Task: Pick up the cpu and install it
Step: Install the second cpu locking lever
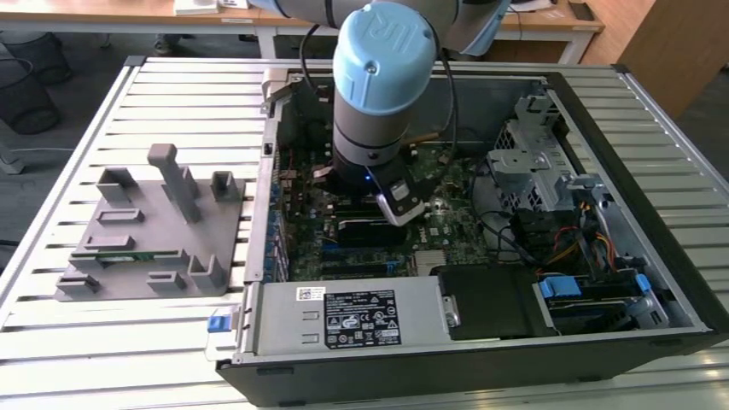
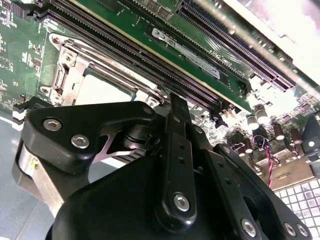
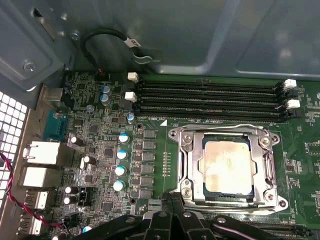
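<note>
Cpu (image 3: 227,167) seated flat inside the socket frame (image 3: 270,167) on the motherboard (image 3: 100,135); gripper (image 3: 172,202) hovers just beside it, fingers closed together, holding nothing.

Cpu (image 3: 226,166): small flat square chip, pale silver metal top with faint tan smudging, thin darker rim. Lies flat, face up, seated inside the socket frame (image 3: 270,172) on the green motherboard (image 3: 100,135), edges square with the frame. Frame's metal bars border it on all sides. Memory slots (image 3: 210,97) run just beside the frame. In the second wrist view a pale corner of the cpu (image 2: 102,90) shows within the frame, the rest hidden behind the black end effector body.
</note>
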`<move>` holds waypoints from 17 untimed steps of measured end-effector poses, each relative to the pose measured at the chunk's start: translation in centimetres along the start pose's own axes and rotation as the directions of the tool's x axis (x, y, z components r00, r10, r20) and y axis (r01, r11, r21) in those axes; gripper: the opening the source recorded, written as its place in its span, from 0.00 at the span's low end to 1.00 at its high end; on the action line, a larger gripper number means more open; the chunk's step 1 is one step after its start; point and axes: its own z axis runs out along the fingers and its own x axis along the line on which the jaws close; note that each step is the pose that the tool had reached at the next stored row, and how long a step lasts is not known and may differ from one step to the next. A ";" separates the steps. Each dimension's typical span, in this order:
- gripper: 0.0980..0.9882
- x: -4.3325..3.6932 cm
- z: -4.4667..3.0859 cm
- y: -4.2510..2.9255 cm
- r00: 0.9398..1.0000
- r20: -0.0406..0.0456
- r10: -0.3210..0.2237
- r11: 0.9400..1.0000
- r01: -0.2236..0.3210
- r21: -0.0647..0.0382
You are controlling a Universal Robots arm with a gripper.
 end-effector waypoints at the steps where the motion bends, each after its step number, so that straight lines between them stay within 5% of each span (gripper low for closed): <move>1: 0.01 0.00 0.02 0.02 1.000 0.000 0.000 1.000 0.000 0.000; 17: 0.01 -0.01 0.34 0.29 1.000 0.000 0.001 1.000 -0.001 0.000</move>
